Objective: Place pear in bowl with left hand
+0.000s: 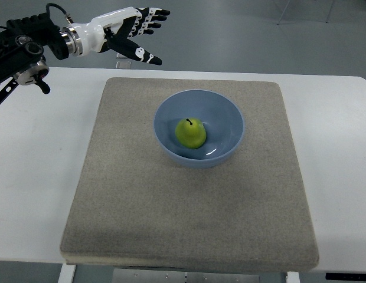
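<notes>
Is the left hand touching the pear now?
Apart. The top view shows the left hand open above the table's far edge, well away from the pear, which lies inside the blue bowl.

White table [336, 147], grey mat [171, 218], grey floor [242, 35] beyond.

Stood near the middle of the mat [189, 200], slightly toward the far side: bowl [224, 115], the one raised obstacle, its rim barring any low sideways pass. Held a pear [190, 133] left of centre inside, with bare floor to the right of it. Open from straight above. Lay flat and bare all round the bowl, widest on the near side. Ran clear on the table [35, 177] strips left and right of the mat. Hung the left hand [133, 32], fingers spread, beyond the far left corner, well apart from the bowl.
</notes>
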